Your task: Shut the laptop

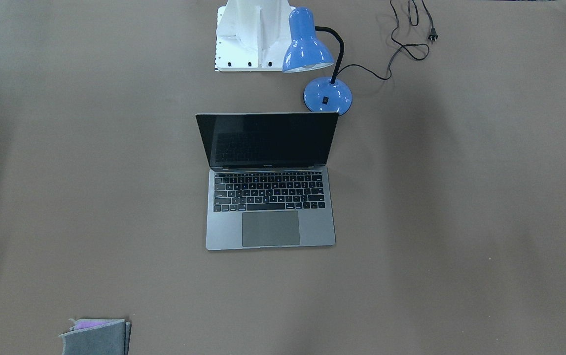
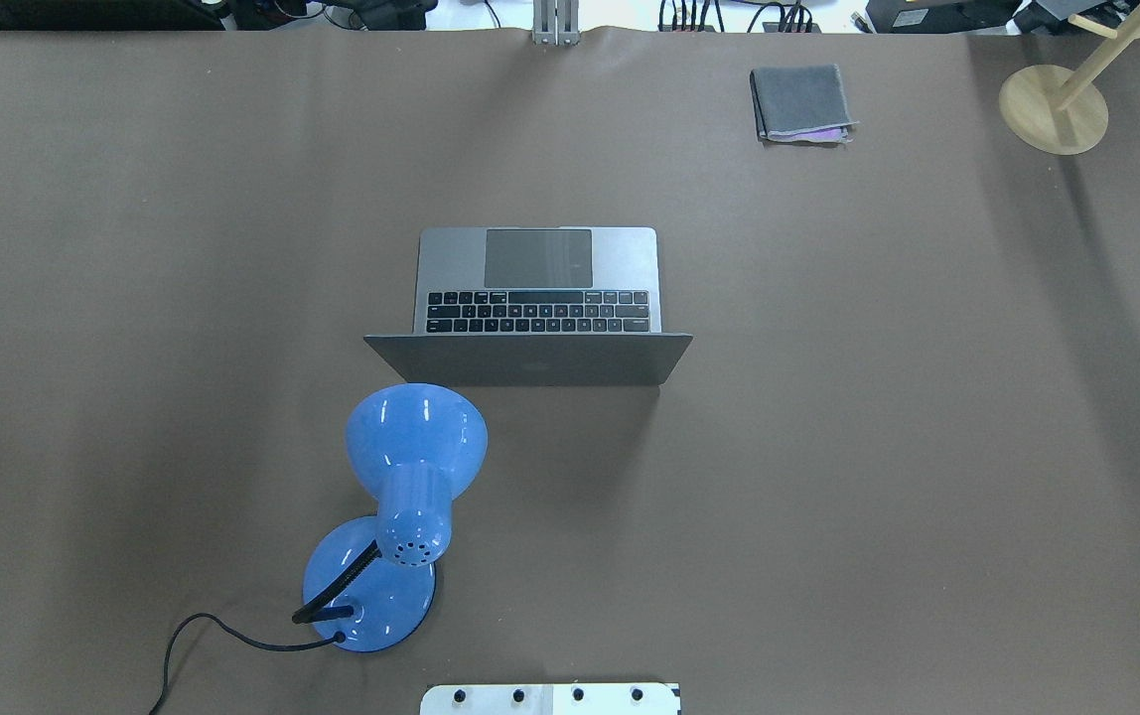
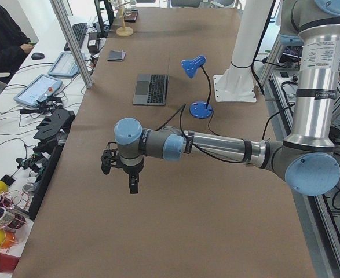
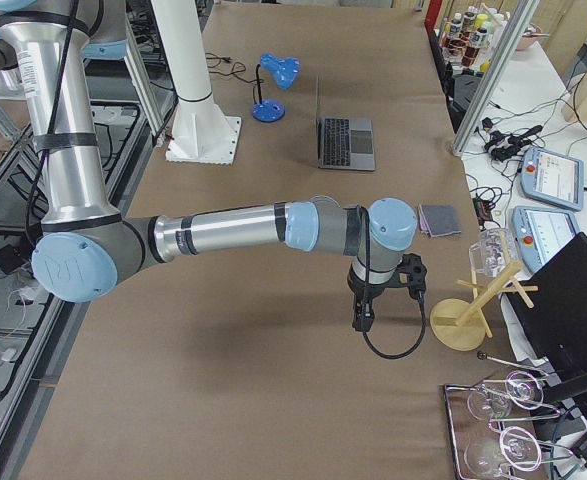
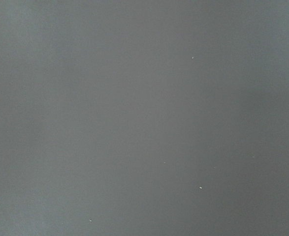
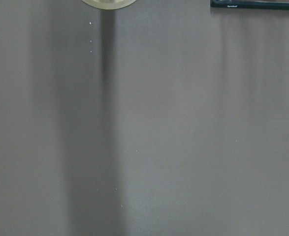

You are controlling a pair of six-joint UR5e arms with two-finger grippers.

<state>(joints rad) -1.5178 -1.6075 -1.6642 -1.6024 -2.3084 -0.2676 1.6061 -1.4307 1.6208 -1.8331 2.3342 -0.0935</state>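
Observation:
The space-grey laptop (image 1: 270,231) stands open at the table's middle, its dark screen upright and tilted back a little. It also shows in the overhead view (image 2: 630,263), the exterior left view (image 3: 150,88) and the exterior right view (image 4: 346,142). My left gripper (image 3: 132,185) hangs over bare table far off to the laptop's side; it shows only in the exterior left view, so I cannot tell if it is open. My right gripper (image 4: 361,320) hangs far off on the other side, seen only in the exterior right view; I cannot tell its state. The left wrist view shows only table; the right one also shows the edge of the wooden stand's base and a dark object at the top.
A blue desk lamp (image 2: 416,447) stands just behind the laptop's lid on my left, its cord trailing back. A folded grey cloth (image 2: 800,102) lies at the far right. A wooden stand (image 2: 1054,109) is at the far right corner. The white robot base (image 1: 251,34) is behind.

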